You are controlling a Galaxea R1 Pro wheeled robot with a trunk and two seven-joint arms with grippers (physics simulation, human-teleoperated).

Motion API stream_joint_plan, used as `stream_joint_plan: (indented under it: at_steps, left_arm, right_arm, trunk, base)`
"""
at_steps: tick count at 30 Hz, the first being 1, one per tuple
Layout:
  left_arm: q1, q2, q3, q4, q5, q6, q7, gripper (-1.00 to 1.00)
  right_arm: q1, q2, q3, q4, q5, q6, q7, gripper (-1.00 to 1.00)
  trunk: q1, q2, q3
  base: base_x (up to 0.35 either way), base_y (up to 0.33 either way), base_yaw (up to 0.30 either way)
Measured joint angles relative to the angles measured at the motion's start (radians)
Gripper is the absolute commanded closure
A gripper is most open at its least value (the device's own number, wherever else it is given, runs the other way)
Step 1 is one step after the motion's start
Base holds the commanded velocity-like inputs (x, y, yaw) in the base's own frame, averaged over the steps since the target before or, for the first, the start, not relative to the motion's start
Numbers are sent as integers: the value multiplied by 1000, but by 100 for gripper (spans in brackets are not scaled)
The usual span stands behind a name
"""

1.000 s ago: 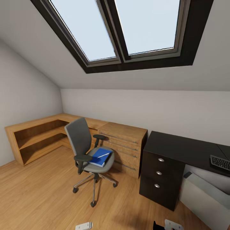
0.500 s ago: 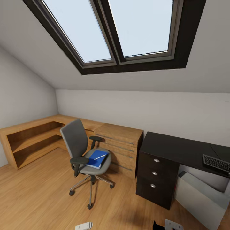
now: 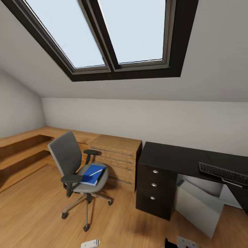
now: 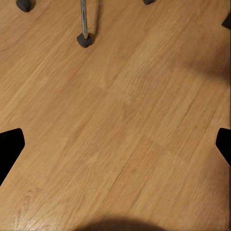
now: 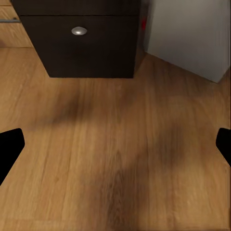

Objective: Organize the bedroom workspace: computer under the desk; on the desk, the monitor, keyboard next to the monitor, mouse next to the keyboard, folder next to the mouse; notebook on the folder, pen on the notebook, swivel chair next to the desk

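Head view shows the bedroom: the chair (image 3: 74, 168) stands at about 8 o'clock on the plank floor (image 3: 31, 213), with the blue folder (image 3: 90, 174) on its seat and a slim pen (image 3: 96, 172) lying across the folder. The black worktop (image 3: 174, 158) runs from centre toward 3 o'clock, carrying the keyboard (image 3: 223, 173) at its far right; the pale computer (image 3: 198, 207) sits tilted beneath it. Both wrist views look down at bare floor, and each gripper's (image 4: 115, 144) (image 5: 115, 144) dark fingertips sit at opposite picture edges, spread wide and holding nothing. The step in hand looks like a turn to the right, toward the desk; a later approach to the chair would go best by rolling up square to the seat, stopping short of the casters (image 4: 84, 40), then lifting the pen first. No brand, label or writing can be read anywhere.
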Motion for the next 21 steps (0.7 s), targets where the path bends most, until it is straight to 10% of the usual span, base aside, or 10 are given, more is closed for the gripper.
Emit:
stream_joint_plan:
  at_steps: [21]
  left_arm:
    - [0, 1, 1, 0, 0, -2, 0, -100]
  right_arm:
    - [5, 8, 0, 0, 1, -14, 2, -100]
  trunk:
    - [-81, 147, 79]
  base:
    - [0, 0, -247]
